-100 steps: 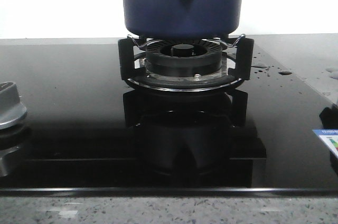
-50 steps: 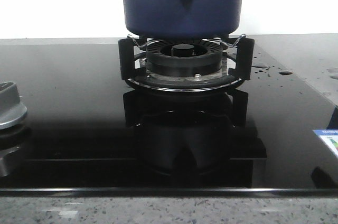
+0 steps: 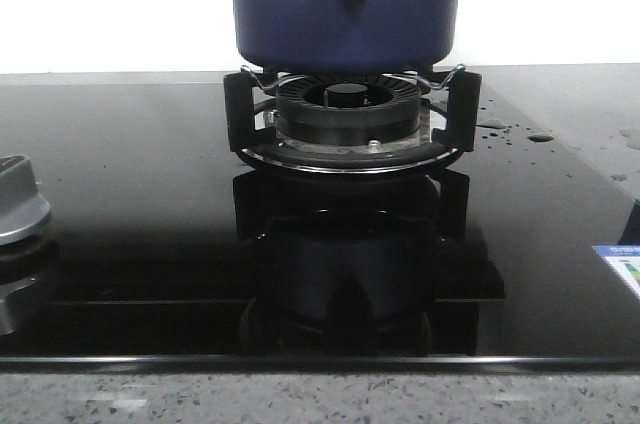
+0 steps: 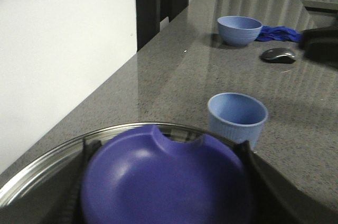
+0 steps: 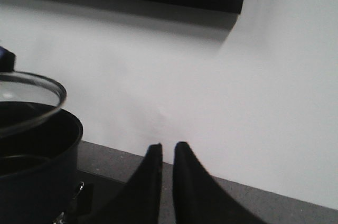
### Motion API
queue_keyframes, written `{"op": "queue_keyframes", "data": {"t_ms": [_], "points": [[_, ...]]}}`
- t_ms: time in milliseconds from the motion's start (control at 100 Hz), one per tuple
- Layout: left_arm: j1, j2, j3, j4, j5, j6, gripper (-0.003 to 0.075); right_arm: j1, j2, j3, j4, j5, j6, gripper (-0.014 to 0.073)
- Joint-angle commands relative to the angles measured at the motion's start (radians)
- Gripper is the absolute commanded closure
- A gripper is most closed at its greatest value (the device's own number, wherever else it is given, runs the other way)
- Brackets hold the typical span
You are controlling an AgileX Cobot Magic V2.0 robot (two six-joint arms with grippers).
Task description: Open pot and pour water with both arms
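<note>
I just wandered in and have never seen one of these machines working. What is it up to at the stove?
A dark blue pot sits on the black burner of a glass cooktop. The left gripper is around the purple knob of the glass lid, which the right wrist view shows tilted above the pot's rim. The right gripper waits beside the pot, nearly closed and empty. A light blue cup stands on the counter nearby.

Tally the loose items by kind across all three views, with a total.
Pot: 1
Glass lid with blue knob: 1
Blue bowl: 1
Blue ribbed cup: 1
Blue cloth: 1
Computer mouse: 1
Total: 6
</note>
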Motion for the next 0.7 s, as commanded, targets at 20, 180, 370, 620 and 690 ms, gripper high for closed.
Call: {"op": "queue_keyframes", "data": {"t_ms": [20, 180, 370, 620, 690], "points": [[-0.009, -0.014, -0.031, -0.125, 0.002, 0.016, 0.051, 0.006, -0.027, -0.032, 0.029, -0.04, 0.001, 0.0657], [-0.009, 0.021, -0.031, -0.14, 0.006, 0.056, 0.051, 0.006, -0.033, -0.032, 0.029, -0.04, 0.001, 0.0657], [-0.009, 0.042, -0.031, -0.15, 0.002, 0.099, 0.0486, 0.006, -0.033, -0.032, 0.029, -0.028, 0.001, 0.0657], [-0.009, 0.043, -0.031, -0.194, -0.003, 0.103, 0.0155, 0.006, -0.033, -0.032, 0.029, 0.0, 0.001, 0.0657], [-0.004, 0.03, -0.031, -0.232, 0.022, 0.103, 0.0153, 0.006, -0.033, -0.032, 0.029, 0.007, 0.001, 0.0657]]}}
